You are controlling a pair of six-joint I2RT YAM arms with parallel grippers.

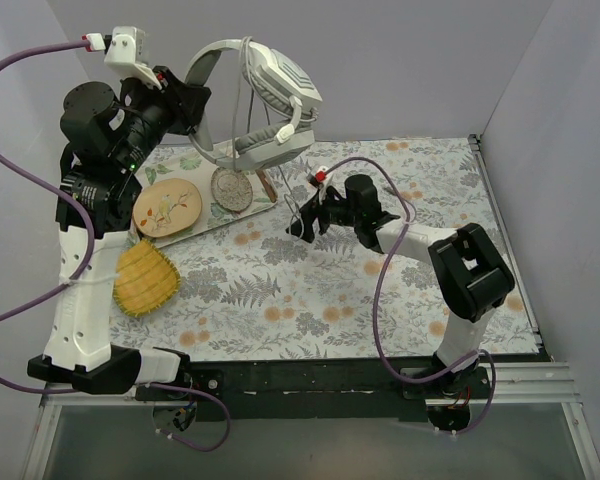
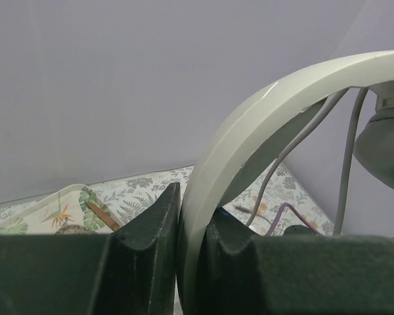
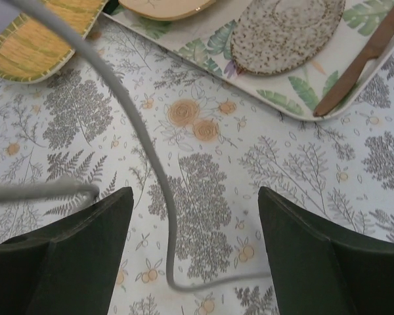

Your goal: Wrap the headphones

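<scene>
The light grey headphones (image 1: 265,90) hang in the air at the back left, the earcups folded together. My left gripper (image 1: 195,100) is shut on the headband (image 2: 249,125), which is pinched between its fingers in the left wrist view, where the gripper (image 2: 194,197) fills the lower frame. The thin grey cable (image 1: 283,170) drops from the earcups to the table. My right gripper (image 1: 298,225) is open low over the table. In the right wrist view the cable (image 3: 154,177) runs down between the gripper's (image 3: 196,197) spread fingers and bends right, passing out of sight behind the right one.
A leaf-print tray (image 1: 212,226) at the back left holds a beige plate (image 1: 167,206), a speckled grey plate (image 1: 231,188) and a brown knife (image 1: 267,184). A yellow woven dish (image 1: 145,278) lies in front of it. Grey walls enclose the flowered tabletop.
</scene>
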